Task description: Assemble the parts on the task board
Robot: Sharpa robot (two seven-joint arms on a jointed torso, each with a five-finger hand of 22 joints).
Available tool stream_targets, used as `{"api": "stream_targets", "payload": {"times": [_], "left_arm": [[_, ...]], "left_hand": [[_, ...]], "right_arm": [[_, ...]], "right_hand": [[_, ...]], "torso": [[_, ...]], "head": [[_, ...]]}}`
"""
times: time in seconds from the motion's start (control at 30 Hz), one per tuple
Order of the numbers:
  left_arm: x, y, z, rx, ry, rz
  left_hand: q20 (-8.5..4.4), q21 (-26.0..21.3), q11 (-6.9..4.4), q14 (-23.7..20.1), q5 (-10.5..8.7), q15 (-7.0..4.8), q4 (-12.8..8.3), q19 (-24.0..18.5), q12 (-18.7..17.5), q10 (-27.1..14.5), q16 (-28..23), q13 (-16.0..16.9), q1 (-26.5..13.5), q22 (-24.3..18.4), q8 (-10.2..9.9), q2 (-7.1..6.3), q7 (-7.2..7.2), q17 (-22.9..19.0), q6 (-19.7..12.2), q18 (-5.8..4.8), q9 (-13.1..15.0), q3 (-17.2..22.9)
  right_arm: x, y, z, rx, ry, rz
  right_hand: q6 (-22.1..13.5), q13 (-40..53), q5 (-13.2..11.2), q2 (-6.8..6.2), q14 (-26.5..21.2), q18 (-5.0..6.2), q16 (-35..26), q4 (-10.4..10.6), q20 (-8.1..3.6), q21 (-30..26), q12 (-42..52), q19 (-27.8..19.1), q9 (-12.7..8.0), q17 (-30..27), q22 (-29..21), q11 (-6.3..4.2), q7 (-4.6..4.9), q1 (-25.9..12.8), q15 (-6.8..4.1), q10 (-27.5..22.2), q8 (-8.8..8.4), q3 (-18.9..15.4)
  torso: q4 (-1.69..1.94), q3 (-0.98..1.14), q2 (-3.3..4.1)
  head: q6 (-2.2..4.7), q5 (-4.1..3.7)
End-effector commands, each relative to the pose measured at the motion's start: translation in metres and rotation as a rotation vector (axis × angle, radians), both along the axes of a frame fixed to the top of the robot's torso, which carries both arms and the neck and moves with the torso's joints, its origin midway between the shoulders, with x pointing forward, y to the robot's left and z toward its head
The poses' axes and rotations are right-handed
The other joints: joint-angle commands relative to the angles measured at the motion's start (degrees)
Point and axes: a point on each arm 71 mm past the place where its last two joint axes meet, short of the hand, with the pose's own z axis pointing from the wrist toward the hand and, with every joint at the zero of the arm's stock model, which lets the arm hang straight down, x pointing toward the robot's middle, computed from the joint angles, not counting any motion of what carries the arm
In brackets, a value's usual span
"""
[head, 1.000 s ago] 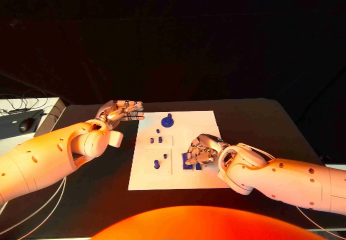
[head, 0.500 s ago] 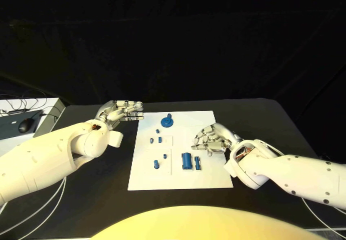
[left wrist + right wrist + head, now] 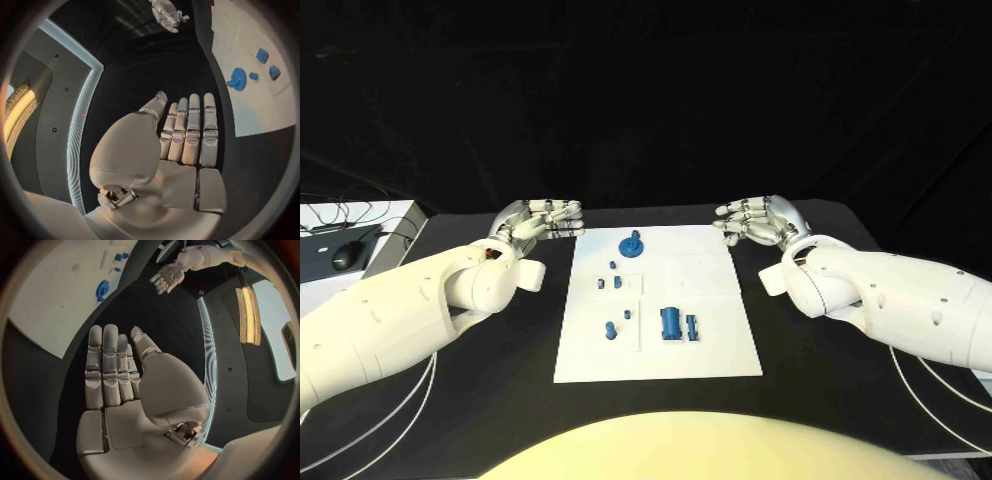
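Observation:
The white task board [image 3: 711,355] lies in the middle of the black table. On it are several blue parts: a round piece with a knob [image 3: 633,245] at the far end, small pieces [image 3: 610,282] in the middle, and a cylinder [image 3: 672,322] with a short piece [image 3: 692,324] beside it. My left hand [image 3: 545,218] hovers off the board's far left corner with straight fingers and holds nothing. My right hand [image 3: 759,220] hovers off the far right corner, likewise flat and free. The left wrist view has my left hand [image 3: 184,135], the board [image 3: 250,110] and the round piece [image 3: 237,79]. The right wrist view has my right hand [image 3: 115,375] and the board [image 3: 50,305].
A pale desk with a computer mouse [image 3: 348,253] and cables stands beyond the table's left edge. Black table [image 3: 805,400] surrounds the board on all sides.
My right hand has moved away from above the board near the cylinder and drawn back past the board's far right corner, holding nothing. The cylinder and short piece now lie uncovered. The left hand stays put.

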Motion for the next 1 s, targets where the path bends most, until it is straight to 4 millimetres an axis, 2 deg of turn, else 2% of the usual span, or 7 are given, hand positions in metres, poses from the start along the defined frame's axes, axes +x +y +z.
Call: {"api": "stream_targets", "payload": {"times": [0.03,0.4,0.43,0.63,0.67,0.7,1.0], "left_arm": [[0.004,0.002,0.003,-0.001,-0.052,0.066],[0.009,-0.001,0.007,-0.001,-0.114,0.149],[0.008,-0.004,0.003,0.002,-0.058,0.093],[0.007,-0.015,0.011,0.000,-0.074,0.103],[0.007,-0.019,0.013,0.000,-0.079,0.106],[0.007,-0.022,0.015,0.000,-0.084,0.110],[-0.006,-0.072,0.048,0.014,-0.140,0.156]], "left_hand": [[1.27,-0.40,1.23,-4.77,0.04,1.65,0.36,-3.93,-0.24,-3.19,-0.41,-0.11,-1.43,-0.94,-0.10,-0.51,-0.79,-1.65,-3.02,-1.72,-0.12,-1.38],[6.95,-0.11,1.64,-17.93,-0.17,3.40,-0.52,-13.21,-0.41,-12.66,-0.64,-0.26,-1.16,-0.88,-0.32,1.57,-1.80,-5.30,-8.98,2.04,-0.31,-8.91],[-7.39,-3.76,-6.66,-65.05,-2.93,-6.36,0.05,-62.93,-3.61,-67.40,-3.77,-3.46,-24.40,-4.62,-3.53,1.42,-7.59,-8.50,-60.52,-5.10,-3.56,-9.79],[-7.39,-3.76,-6.66,-65.05,-2.93,-6.36,0.05,-62.93,-3.61,-67.40,-3.77,-3.46,-35.44,-4.62,-3.53,1.42,-7.59,-8.50,-60.52,-5.10,-3.56,-9.79],[-7.39,-3.76,-6.66,-65.05,-2.93,-6.36,0.05,-62.93,-3.61,-67.40,-3.77,-3.46,-36.92,-4.62,-3.53,1.42,-7.59,-8.50,-60.52,-5.10,-3.56,-9.79],[-7.39,-3.76,-6.66,-65.05,-2.93,-6.36,0.05,-62.93,-3.61,-67.40,-3.77,-3.46,-78.35,-4.62,-3.53,1.42,-7.59,-8.50,-60.52,-5.10,-3.56,-9.79],[-7.39,-3.76,-6.66,-65.05,-2.93,-6.36,0.05,-62.93,-3.61,-67.40,-3.77,-3.46,-78.35,-4.62,-3.53,1.42,-7.59,-8.50,-60.52,-5.10,-3.56,-9.79]], "right_arm": [[0.014,-0.008,0.003,0.155,-0.029,-0.007],[0.036,-0.029,0.003,0.206,-0.055,-0.064],[0.034,-0.030,0.001,0.131,-0.038,-0.090],[0.030,-0.021,0.006,0.163,-0.045,-0.101],[0.029,-0.019,0.008,0.172,-0.047,-0.105],[0.027,-0.016,0.009,0.182,-0.048,-0.108],[-0.002,0.024,0.040,0.326,-0.054,-0.165]], "right_hand": [[2.34,-18.34,-0.46,0.26,-0.06,-0.52,-11.30,-1.00,2.46,-0.23,-9.98,-3.43,-6.66,-9.26,-8.01,1.16,-0.03,0.07,1.80,4.27,-2.71,1.11],[1.92,-25.91,-1.26,0.00,-1.90,-0.01,-20.92,-2.37,6.32,0.20,-14.38,-9.05,-16.17,-24.89,-23.79,3.38,1.24,-0.96,5.40,2.01,-2.46,1.57],[-55.37,-29.11,-11.49,-1.91,-22.21,-1.20,-24.54,9.69,-0.73,-3.78,-18.47,-62.87,-20.08,-29.80,-30.74,-4.48,-8.26,-22.82,-1.01,-16.44,-6.17,-2.34],[-55.37,-29.11,-11.49,-1.91,-69.51,-1.20,-24.54,9.69,-0.73,-3.78,-18.47,-62.87,-20.08,-29.80,-30.74,-4.48,-8.26,-33.65,-1.01,-60.55,-6.17,-2.34],[-55.37,-29.11,-11.49,-1.91,-69.51,-1.20,-24.54,9.69,-0.73,-3.78,-18.47,-62.87,-20.08,-29.80,-30.74,-4.48,-8.26,-75.00,-1.01,-60.55,-6.17,-2.34],[-55.37,-29.11,-11.49,-1.91,-69.51,-1.20,-24.54,9.69,-0.73,-3.78,-18.47,-62.87,-20.08,-29.80,-30.74,-4.48,-8.26,-75.00,-1.01,-60.55,-6.17,-2.34],[-55.37,-29.11,-11.49,-1.91,-69.51,-1.20,-24.54,9.69,-0.73,-3.78,-18.47,-62.87,-20.08,-29.80,-30.74,-4.48,-8.26,-75.00,-1.01,-60.55,-6.17,-2.34]], "torso": [[0.01,0.11,-0.57],[0.13,0.71,-0.84],[0.10,0.45,-0.64],[0.20,0.36,-0.31],[0.22,0.33,-0.22],[0.25,0.30,-0.11],[0.74,-0.20,1.62]], "head": [[0.00,0.12],[0.00,0.68],[0.01,0.56],[1.42,0.41],[1.83,0.36],[2.30,0.31],[9.83,-0.52]]}}
